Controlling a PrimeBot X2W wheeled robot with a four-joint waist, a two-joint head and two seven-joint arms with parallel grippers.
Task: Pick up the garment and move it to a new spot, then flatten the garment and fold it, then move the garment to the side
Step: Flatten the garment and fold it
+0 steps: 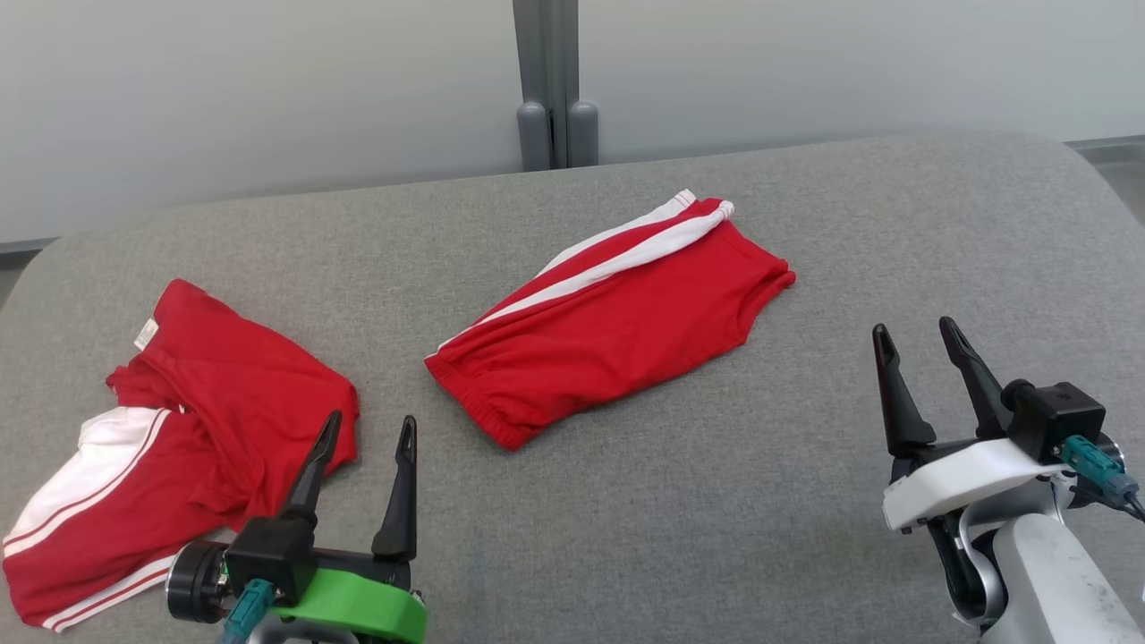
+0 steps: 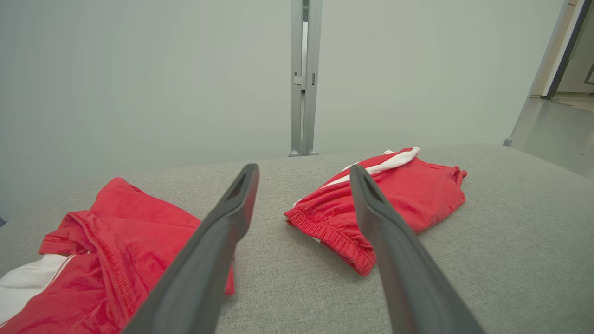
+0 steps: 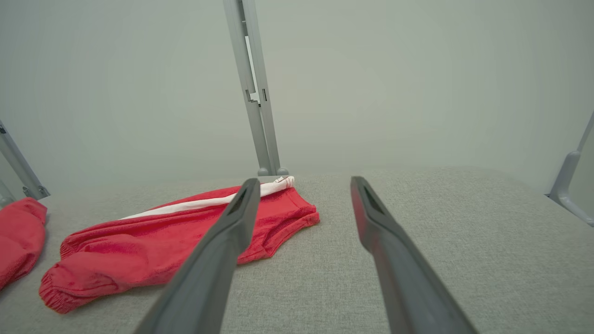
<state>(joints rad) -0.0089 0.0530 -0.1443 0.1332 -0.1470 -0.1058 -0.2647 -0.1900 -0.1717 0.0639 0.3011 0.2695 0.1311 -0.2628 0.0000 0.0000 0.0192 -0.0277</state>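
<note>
Left: crumpled red garment (image 1: 179,429), loose on grey table (image 1: 805,465). Left gripper (image 1: 370,419): fingers spread, empty. Centre: red shorts (image 1: 617,322), apparently folded already. Moving them aside likely remains, needing a reach and fold-preserving pinch. Right gripper (image 1: 914,327): spread, empty.

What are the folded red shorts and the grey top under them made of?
Folded red shorts with a white stripe: soft knit cloth, probably cotton or polyester; matte, with a gathered elastic hem. Grey padded top: woven fabric cover, seemingly; fine speckled weave, rounded edges.
</note>
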